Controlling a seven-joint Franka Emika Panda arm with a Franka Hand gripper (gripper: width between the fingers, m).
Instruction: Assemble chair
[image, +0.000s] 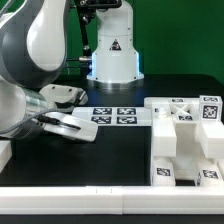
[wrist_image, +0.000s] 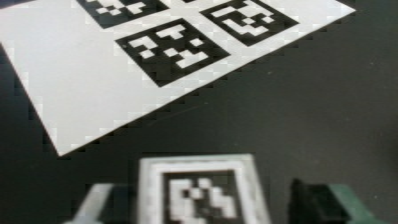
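**Pretty much all black and white here**

The table (image: 110, 150) is matte black. The marker board (image: 113, 116) is white with black-and-white square tags. Right of the board, the chair parts (image: 185, 140) are white plastic with the same checkered tags. Backdrop's green.

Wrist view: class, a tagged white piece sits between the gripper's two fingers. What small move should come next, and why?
Probably close the gripper on the white piece. The piece lies centred between the two fingers, with a dark gap on each side, so they do not appear to clamp it yet. The marker board lies apart from it, so closing should not touch it.
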